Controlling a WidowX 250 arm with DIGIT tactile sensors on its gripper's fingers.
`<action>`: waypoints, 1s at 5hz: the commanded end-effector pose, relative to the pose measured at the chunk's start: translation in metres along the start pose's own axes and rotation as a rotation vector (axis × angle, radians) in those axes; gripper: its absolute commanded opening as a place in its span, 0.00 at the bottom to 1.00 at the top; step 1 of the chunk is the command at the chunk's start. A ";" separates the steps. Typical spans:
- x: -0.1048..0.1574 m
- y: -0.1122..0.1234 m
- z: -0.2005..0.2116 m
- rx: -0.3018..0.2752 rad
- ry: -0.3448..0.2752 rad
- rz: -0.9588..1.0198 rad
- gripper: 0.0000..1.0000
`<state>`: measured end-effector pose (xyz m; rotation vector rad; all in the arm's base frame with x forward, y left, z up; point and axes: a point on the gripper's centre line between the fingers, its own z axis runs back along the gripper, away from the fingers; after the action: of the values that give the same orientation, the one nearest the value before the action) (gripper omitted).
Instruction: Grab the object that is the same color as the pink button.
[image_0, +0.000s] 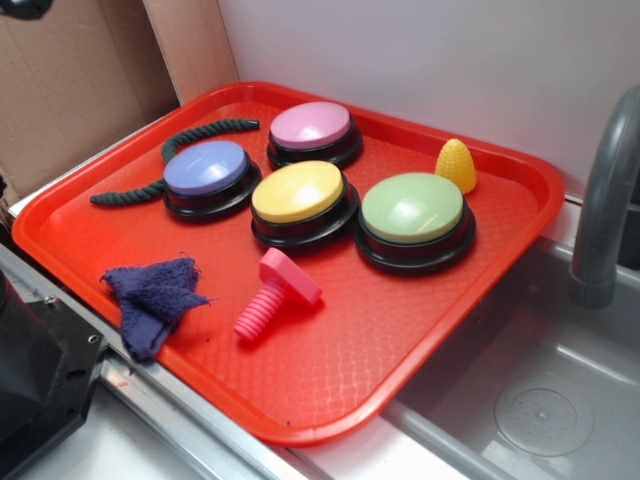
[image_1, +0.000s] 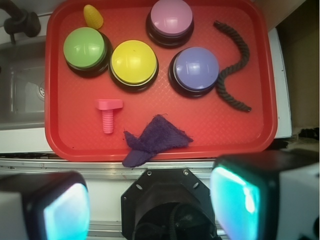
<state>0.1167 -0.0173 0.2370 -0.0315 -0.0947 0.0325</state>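
Observation:
The object, a small bright pink bolt (image_0: 277, 292) (image_1: 108, 114), lies on its side on the red tray (image_0: 400, 340) (image_1: 225, 130), in front of the yellow button. The pink button (image_0: 311, 131) (image_1: 171, 21) stands at the tray's far side. My gripper (image_1: 150, 200) hovers high above the tray's near edge and the robot base, well back from the bolt. It is open, its two fingers wide apart with nothing between them. The gripper does not show in the exterior view.
Also on the tray are a lavender-blue button (image_1: 195, 70), a yellow button (image_1: 133, 63), a green button (image_1: 86, 50), a yellow cone (image_1: 93, 16), a dark blue cloth (image_1: 155, 137) overhanging the near rim, and a dark rope (image_1: 235, 75). A sink (image_0: 540, 400) and faucet (image_0: 605, 200) adjoin the tray.

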 end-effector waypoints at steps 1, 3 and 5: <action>0.000 0.000 0.000 0.000 0.000 0.000 1.00; 0.003 -0.023 -0.051 -0.017 -0.042 0.141 1.00; 0.007 -0.044 -0.110 -0.011 -0.097 0.256 1.00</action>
<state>0.1308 -0.0621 0.1231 -0.0414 -0.1677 0.2842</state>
